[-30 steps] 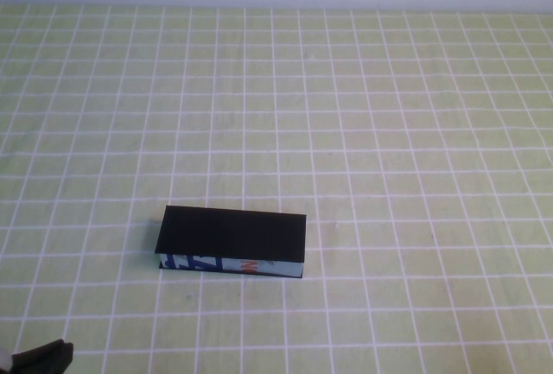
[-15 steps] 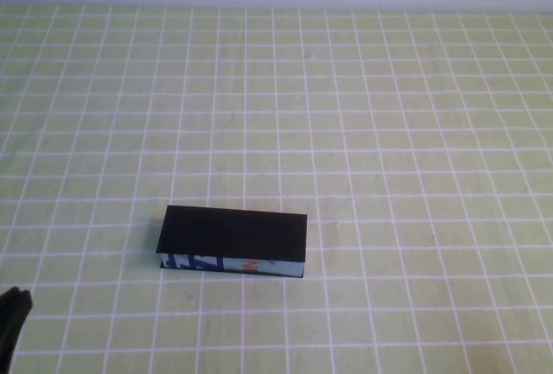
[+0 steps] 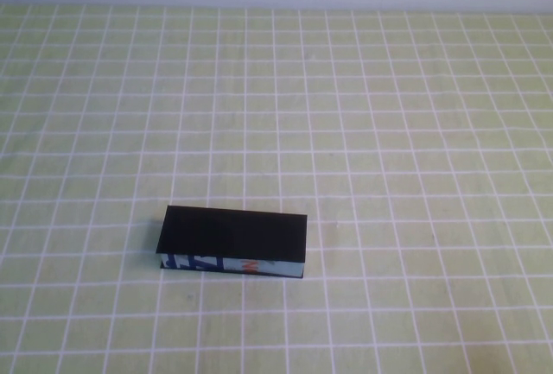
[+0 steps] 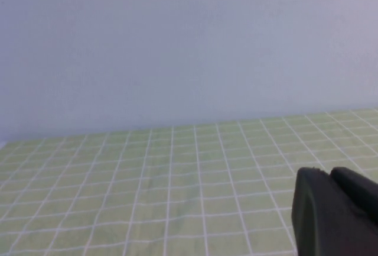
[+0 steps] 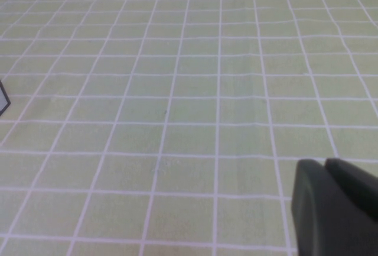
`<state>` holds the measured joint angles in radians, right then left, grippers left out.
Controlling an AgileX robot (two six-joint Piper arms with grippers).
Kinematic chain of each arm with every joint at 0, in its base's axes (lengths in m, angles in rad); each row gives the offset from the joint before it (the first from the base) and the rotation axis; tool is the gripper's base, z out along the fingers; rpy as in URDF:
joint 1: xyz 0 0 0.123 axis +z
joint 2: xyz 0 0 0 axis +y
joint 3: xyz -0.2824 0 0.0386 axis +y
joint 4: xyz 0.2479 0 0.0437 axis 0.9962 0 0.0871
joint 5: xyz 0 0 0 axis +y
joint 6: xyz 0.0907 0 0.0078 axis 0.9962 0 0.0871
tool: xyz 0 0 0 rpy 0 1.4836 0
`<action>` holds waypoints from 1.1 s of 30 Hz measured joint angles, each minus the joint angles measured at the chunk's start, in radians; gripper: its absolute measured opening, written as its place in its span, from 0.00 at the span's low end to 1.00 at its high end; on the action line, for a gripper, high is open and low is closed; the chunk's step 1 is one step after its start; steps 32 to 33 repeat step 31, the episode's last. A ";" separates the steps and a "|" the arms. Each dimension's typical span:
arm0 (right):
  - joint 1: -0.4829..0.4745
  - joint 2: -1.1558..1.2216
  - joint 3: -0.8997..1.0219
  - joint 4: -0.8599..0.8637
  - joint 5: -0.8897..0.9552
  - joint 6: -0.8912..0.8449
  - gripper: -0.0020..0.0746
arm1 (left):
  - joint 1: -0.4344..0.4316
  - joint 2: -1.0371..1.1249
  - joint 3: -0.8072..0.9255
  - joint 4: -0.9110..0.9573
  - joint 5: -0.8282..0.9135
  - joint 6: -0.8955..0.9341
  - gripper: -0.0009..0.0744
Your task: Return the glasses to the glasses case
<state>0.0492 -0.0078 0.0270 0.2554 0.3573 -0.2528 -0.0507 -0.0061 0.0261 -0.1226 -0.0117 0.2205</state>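
On the green checked worktop [image 3: 389,132], found the glasses case [image 3: 233,240] lying flat with its lid down, printed front edge turned toward the robot's side. Saw no glasses beside the case, behind it or anywhere else in any view; could not tell whether they lay shut inside.

Saw neither arm near the case from above. Caught the left hand [image 4: 336,211] only as a dark block in its own wrist view, looking over bare cloth toward the pale wall, with the case out of that view; it was closed. Caught the right hand [image 5: 336,208] the same way, low over bare cloth, off to the right of the case by the look of it; it was closed too.

Judged the task either finished, with both hands clear of the case, or stalled before a lid that needed lifting. If the second, judged it wise to:
- pin the case down with one hand near one end, since so light a box would likely slide on the cloth;
- lift the lid from the printed front edge, not from the hinge side;
- lower the glasses in lengthwise, folded, and level with the case;
- press the lid shut only after nothing stood proud of the rim.
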 joint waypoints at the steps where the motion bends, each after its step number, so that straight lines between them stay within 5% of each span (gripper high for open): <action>1: 0.000 0.000 0.000 0.000 0.000 0.000 0.01 | 0.011 -0.004 0.000 0.003 0.002 -0.005 0.01; 13: 0.000 -0.002 0.000 0.000 0.000 0.000 0.01 | 0.021 -0.004 0.000 0.010 0.378 -0.052 0.01; 33: 0.000 -0.002 0.000 0.000 0.000 -0.001 0.01 | 0.021 -0.006 0.000 0.010 0.399 -0.057 0.01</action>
